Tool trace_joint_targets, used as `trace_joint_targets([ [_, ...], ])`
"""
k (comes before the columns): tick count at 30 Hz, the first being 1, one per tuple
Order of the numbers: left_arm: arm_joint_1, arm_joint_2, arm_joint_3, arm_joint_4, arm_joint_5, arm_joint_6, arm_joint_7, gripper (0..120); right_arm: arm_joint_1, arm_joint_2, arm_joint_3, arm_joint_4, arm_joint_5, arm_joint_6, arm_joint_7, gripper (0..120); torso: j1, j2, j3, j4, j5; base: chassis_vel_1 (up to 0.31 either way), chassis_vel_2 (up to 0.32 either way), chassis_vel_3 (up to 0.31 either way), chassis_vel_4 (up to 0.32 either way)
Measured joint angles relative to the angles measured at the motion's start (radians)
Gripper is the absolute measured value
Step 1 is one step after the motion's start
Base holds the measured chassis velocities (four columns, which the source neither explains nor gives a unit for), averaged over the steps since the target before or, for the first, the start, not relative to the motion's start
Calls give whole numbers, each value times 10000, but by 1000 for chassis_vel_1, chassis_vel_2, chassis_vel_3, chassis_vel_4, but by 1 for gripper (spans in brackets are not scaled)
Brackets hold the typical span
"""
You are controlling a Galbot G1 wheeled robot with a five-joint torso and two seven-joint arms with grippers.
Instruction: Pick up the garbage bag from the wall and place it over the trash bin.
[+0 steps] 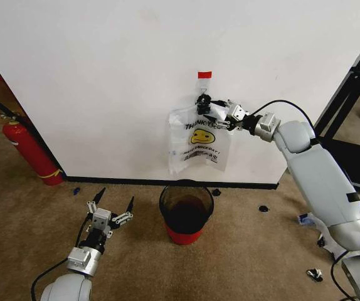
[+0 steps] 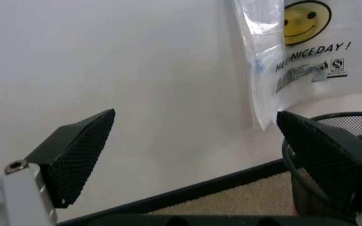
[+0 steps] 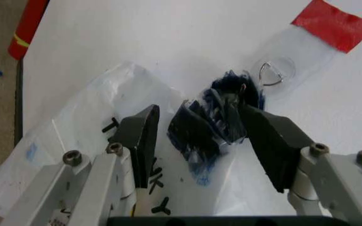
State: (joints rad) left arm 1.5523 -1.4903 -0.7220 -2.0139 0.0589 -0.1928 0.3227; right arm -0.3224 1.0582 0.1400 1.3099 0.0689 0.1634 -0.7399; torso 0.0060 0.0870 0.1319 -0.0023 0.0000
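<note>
Head view shows the right gripper (image 1: 216,110), jaws spread around the bunched handles without yet pinching them, reaching the garbage bag (image 1: 199,142) hung on the wall (image 1: 105,75) at twelve o'clock above the trash bin (image 1: 186,212), ready for lifting off, while the left gripper (image 1: 112,202) waits open at nine o'clock.

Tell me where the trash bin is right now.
In the head view the trash bin stands on the carpet at the foot of the wall, directly below the hanging garbage bag, right of the left gripper.

garbage bag (image 2: 307,56) top cropped, trash bin (image 2: 350,155) partly cropped
</note>
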Motion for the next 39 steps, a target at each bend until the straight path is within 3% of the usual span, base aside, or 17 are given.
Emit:
trace_joint_targets([
  [12, -50, 83, -24, -30, -56, 7, -1, 100, 390, 311, -221, -721, -48, 35, -18, 52, 0, 0, 0, 0, 0, 0, 0, 0, 0],
  [24, -209, 112, 7, 149, -85, 14, -1, 100, 492, 531, -346, -1031, -116, 96, -90, 4, 0, 0, 0, 0, 0, 0, 0, 0, 0],
  [39, -370, 118, 102, 360, -114, -48, 5, 100, 133, 411, -177, -916, -69, 176, -31, 0, 0, 0, 0, 0, 2, 0, 0, 0, 0],
])
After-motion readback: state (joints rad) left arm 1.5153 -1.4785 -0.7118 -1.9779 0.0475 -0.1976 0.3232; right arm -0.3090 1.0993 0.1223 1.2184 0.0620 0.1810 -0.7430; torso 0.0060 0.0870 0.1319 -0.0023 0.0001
